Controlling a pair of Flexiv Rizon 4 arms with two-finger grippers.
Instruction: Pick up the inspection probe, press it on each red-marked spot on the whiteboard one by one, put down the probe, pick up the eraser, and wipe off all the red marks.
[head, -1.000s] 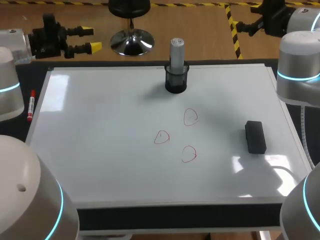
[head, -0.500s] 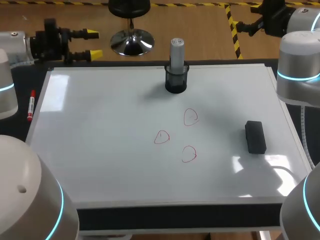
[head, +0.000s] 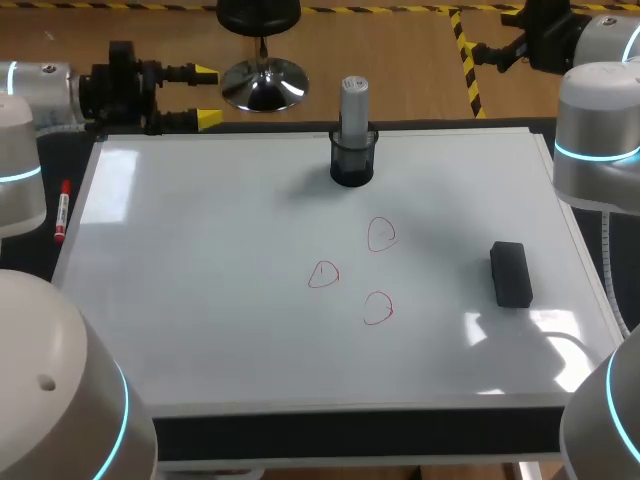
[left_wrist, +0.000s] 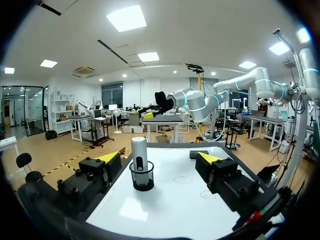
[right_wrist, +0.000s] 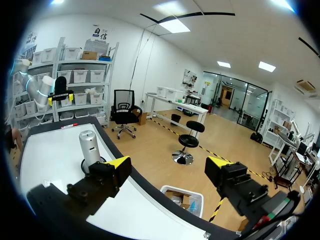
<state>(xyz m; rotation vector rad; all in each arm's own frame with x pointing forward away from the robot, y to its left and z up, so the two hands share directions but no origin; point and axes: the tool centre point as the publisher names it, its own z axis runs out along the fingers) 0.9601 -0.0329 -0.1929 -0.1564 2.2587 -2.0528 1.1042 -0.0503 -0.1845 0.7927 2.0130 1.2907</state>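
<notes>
Head view, left pincer (head: 208, 96) level (spread wide), empty.

Robotics lab, test-bench setup. Signs: two white robot arms, left arm (head: 15, 190) and right arm (head: 600, 150), with cyan light rings at joints, flank one table (head: 350, 435). Whiteboard (head: 200, 300) lies flat as work surface. On it: grey probe (head: 354, 105) upright in black holder (head: 352, 160), three red marks (head: 381, 235), black eraser (head: 511, 273). Red marker (head: 62, 212) lies beside board.
</notes>
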